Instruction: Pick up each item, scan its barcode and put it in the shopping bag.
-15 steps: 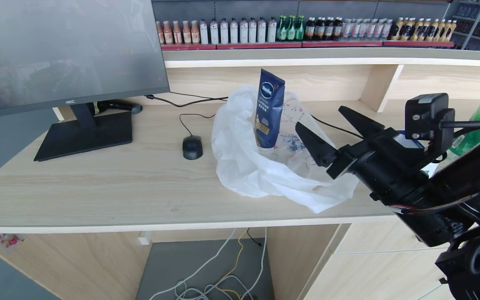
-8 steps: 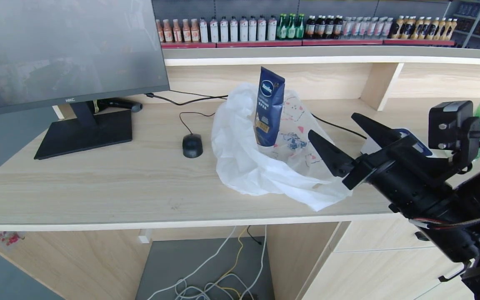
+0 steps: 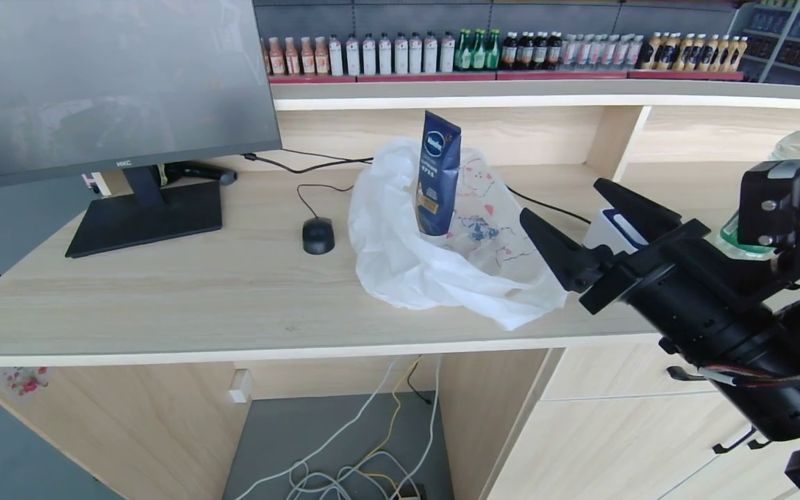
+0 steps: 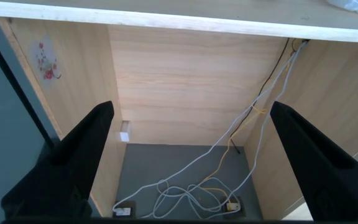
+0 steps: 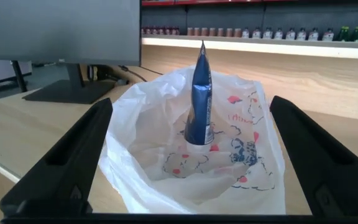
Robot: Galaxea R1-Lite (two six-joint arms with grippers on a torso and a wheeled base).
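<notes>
A white plastic shopping bag (image 3: 435, 278) lies open on the wooden counter (image 3: 198, 292). A dark blue tube (image 3: 436, 173) stands upright inside it, cap down. My right gripper (image 3: 565, 201) hovers open and holding nothing just to the right of the bag, pointing toward it. The right wrist view looks between the open fingers (image 5: 73, 162) at the bag (image 5: 148, 155) and the tube (image 5: 201, 93). A small white and blue box (image 3: 612, 229) sits on the counter behind the right gripper. My left gripper (image 4: 191, 115) is open and holds nothing, low in front of the counter, facing the space beneath it.
A monitor (image 3: 115, 83) on a black stand, a handheld scanner (image 3: 198, 173) and a mouse (image 3: 318, 235) occupy the counter's left. A clear bottle (image 3: 799, 146) stands at the far right. Cables (image 4: 229, 168) hang under the counter. A raised ledge borders the counter's back.
The right gripper has drawn back to the right, away from the bag, still open. The head view has shifted a little. The tube and bag have stayed put.
</notes>
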